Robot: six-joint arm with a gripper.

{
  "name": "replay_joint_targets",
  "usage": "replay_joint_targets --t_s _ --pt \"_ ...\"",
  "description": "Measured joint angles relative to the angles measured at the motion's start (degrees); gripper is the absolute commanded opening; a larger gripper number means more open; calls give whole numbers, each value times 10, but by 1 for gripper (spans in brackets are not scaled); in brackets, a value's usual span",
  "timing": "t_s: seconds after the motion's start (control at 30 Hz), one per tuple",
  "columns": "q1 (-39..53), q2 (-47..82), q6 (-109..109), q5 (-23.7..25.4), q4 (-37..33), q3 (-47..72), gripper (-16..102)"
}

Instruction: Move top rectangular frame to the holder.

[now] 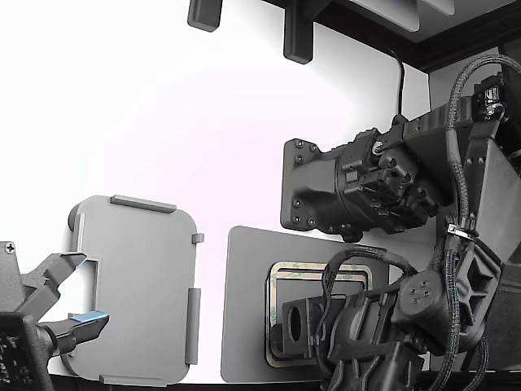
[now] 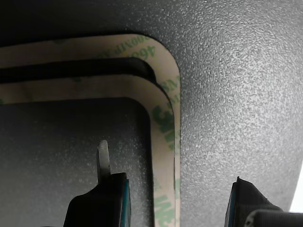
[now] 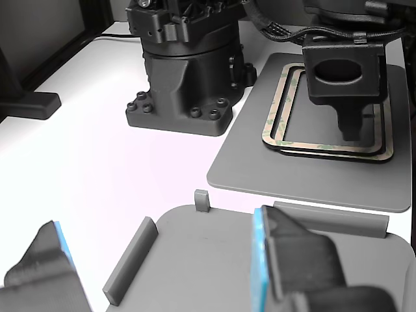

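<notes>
Risk was lifting both frames: my gripper stood spread astride the top frame's edge, the lower frame lying directly beneath.

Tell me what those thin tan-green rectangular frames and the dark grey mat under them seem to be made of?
The thin tan-green rectangular frames look like paper-backed adhesive tape cut to shape: matte, with green lettering printed on their faces. The dark grey mat looks like moulded plastic or rubber with a fine pebbled, slightly glinting grain; which one, the pictures leave open.
</notes>
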Motion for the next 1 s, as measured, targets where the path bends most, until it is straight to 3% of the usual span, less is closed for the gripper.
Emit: replay_joint_targets --t_s 0.53,1.0 --pt "0 -11 -12 4 -22 19 67" --pt "0 -11 1 17 -41 42 48"
